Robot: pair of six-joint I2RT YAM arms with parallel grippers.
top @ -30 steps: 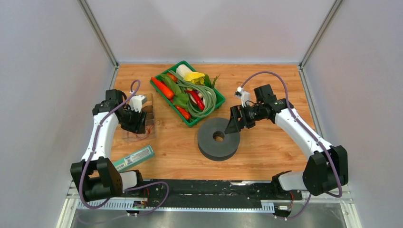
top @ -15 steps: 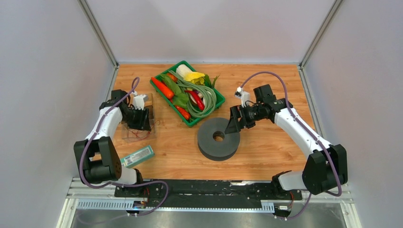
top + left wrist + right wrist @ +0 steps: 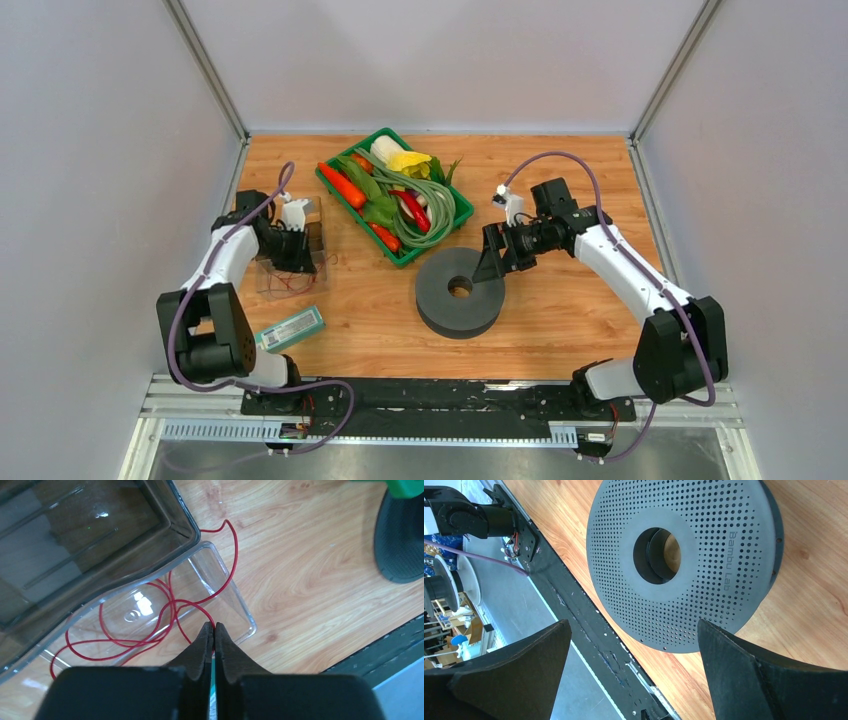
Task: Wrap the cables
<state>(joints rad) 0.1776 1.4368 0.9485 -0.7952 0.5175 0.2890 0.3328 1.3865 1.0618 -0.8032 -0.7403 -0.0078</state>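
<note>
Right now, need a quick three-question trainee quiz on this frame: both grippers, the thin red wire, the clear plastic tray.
1. True or false: the right gripper, beside the dark grey perforated spool, is shut.
2. Most loops of the thin red wire lie: A in the green crate; B in the clear plastic tray; C around the spool.
3. Fill in: the left gripper is ___ on the wire.
Key: 1 false, it is open; 2 B; 3 shut.
</note>
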